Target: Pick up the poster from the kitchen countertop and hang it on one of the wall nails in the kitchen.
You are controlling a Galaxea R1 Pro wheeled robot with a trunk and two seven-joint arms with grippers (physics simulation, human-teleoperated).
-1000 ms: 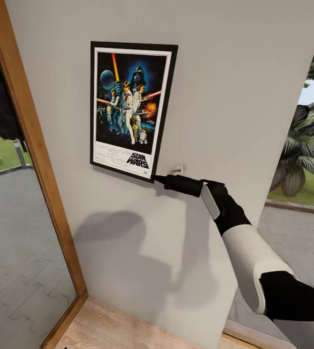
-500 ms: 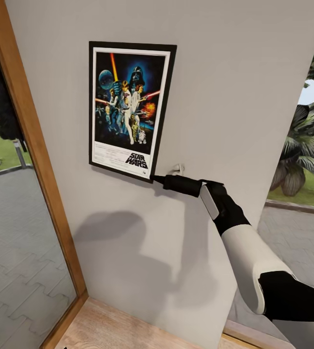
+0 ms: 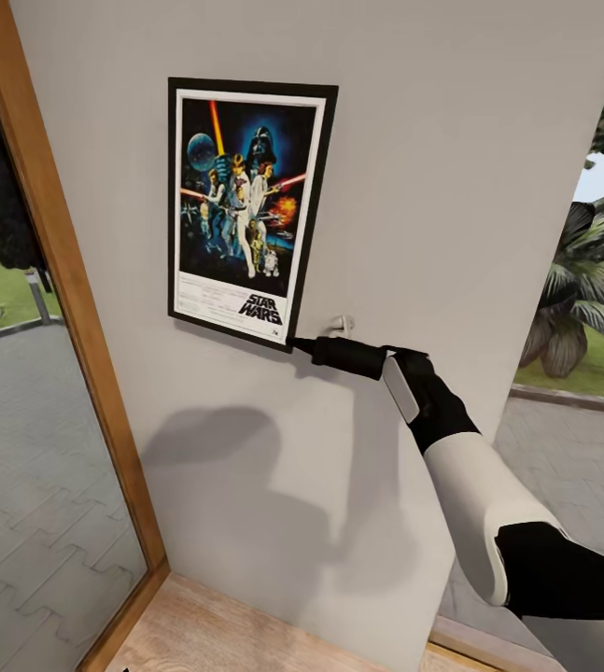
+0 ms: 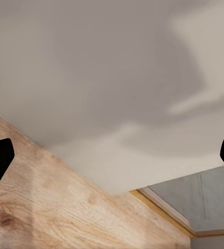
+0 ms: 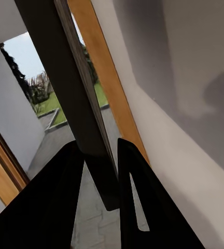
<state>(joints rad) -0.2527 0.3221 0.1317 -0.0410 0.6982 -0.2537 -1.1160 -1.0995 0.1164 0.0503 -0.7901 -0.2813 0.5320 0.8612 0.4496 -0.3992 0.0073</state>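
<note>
The black-framed Star Wars poster (image 3: pixel 245 205) is held just off the grey wall (image 3: pixel 470 168), slightly tilted. My right gripper (image 3: pixel 303 345) is shut on its lower right corner. In the right wrist view the dark frame edge of the poster (image 5: pixel 73 88) runs between the two fingers of that gripper (image 5: pixel 99 148). A small white wall nail (image 3: pixel 341 325) sticks out just right of that corner, above the gripper. My left gripper (image 4: pixel 112 155) is open with nothing between its fingers, facing the wall and a wooden floor (image 4: pixel 44 207). The kitchen countertop is out of view.
A tall wood-framed window (image 3: pixel 68 280) borders the wall on the left, with paving outside. Another glazed opening with plants (image 3: pixel 591 280) is on the right. Light wooden floor (image 3: pixel 208 635) lies below the wall.
The poster has moved slightly left and up along the wall, and my right arm has moved with it. The grip on the corner is unchanged.
</note>
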